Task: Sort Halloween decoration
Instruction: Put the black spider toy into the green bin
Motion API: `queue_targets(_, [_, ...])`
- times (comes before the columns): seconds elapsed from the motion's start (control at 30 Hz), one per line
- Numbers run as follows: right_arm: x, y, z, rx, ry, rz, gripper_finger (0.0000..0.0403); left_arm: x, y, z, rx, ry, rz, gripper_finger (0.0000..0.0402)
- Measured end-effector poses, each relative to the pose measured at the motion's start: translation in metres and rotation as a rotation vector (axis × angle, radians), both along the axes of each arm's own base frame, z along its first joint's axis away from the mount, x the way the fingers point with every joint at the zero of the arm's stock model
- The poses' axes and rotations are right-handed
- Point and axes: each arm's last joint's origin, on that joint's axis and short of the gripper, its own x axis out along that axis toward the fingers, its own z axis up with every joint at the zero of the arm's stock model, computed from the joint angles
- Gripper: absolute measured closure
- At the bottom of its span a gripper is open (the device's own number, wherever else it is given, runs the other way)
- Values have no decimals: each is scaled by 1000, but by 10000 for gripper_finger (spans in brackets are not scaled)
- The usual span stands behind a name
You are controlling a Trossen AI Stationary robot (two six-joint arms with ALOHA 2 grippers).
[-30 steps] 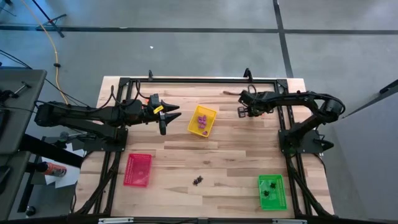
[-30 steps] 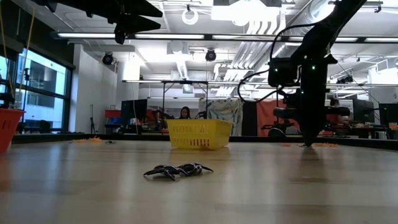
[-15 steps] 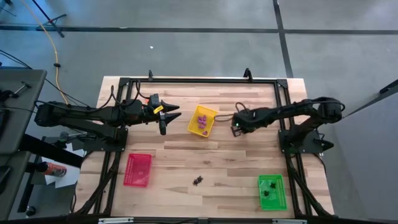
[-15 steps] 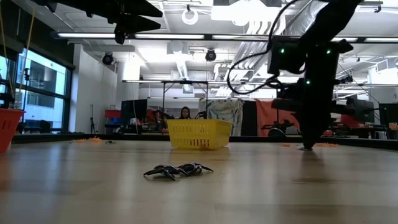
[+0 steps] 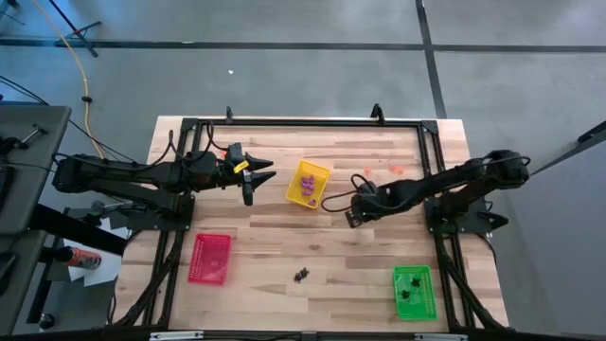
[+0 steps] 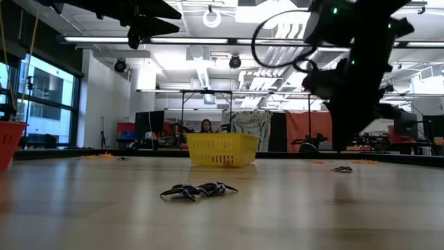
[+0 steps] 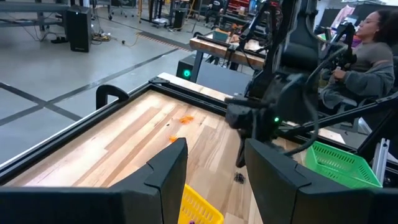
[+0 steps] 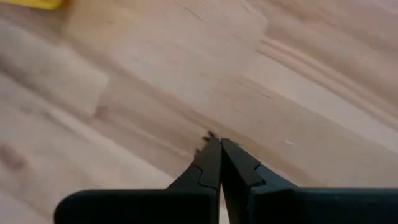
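My right gripper [image 5: 351,219] points steeply down over the table's middle, right of the yellow tray [image 5: 323,176], and is shut and empty above a tiny black trinket [image 8: 208,135]. The trinket also shows in the low view [image 6: 341,169] and in the left wrist view [image 7: 239,178]. My left gripper [image 5: 258,175] waits open, held high left of the yellow tray, where purple trinkets [image 5: 308,183] lie. More black trinkets [image 5: 301,276] rest on the boards near the front edge. Orange trinkets [image 5: 369,171] lie at the far right. My right gripper has the shut, empty tips of its two fingers [image 8: 214,163] just above the black trinket, coming from above and pointing steeply down. Only thin black legs [image 8: 200,150] show beside the tips in the right wrist view. The trinket lies on the boards.
A red tray [image 5: 210,258] stands near the front left. A green tray [image 5: 414,292] holding black trinkets stands at the front right. Dark frame rails [image 5: 303,123] run along the table's far edge and sides. A person [image 7: 367,56] sits beyond the table's right side.
My right gripper has swung from the orange trinkets at the far right toward the table's near edge and slightly left, to just right of the yellow tray. It has risen a little and rolled at the wrist, its fingers staying shut.
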Motion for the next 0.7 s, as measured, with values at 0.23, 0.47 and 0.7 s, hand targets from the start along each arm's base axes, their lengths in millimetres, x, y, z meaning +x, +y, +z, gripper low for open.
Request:
queue_targets(0.23, [3, 0, 21, 10, -40, 298, 399, 0, 0, 0, 0, 4, 0, 250])
queue_targets(0.47, [6, -7, 17, 63, -34, 612, 316, 0, 0, -2, -1, 18, 0, 250])
queue_targets(0.7, [9, -8, 7, -118, 34, 937, 191, 0, 0, -3, -2, 33, 0, 250])
